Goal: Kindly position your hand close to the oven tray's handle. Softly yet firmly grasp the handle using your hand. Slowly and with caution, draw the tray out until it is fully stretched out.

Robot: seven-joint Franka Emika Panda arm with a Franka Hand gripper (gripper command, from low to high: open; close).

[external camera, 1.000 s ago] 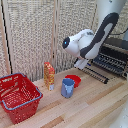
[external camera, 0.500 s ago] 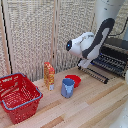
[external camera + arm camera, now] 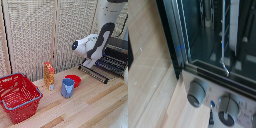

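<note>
1. We work on a light wooden table (image 3: 95, 107) backed by pale woven screen panels (image 3: 50, 30).
2. On the exterior view's right sits the oven (image 3: 116, 54); its oven tray (image 3: 102, 69) juts forward from the front, with the handle (image 3: 93, 74) running along its near edge.
3. Our hand (image 3: 86, 64) sits low by that edge, just above the handle's farther end. The fingers stand wide open, but we cannot tell whether they touch the bar: the white arm (image 3: 95, 44) covers them.
4. The wrist view shows only the oven, its grey knobs (image 3: 197, 93) and the table, no fingertips.
5. We judge we are at the approach. Next, we should move closer to the oven and take a firm hold, then draw slowly outward along the tray's line.
6. Away from the oven stand a red basket (image 3: 19, 96), an orange carton (image 3: 49, 76), a blue cup (image 3: 67, 88) and a red bowl (image 3: 75, 79).
</note>
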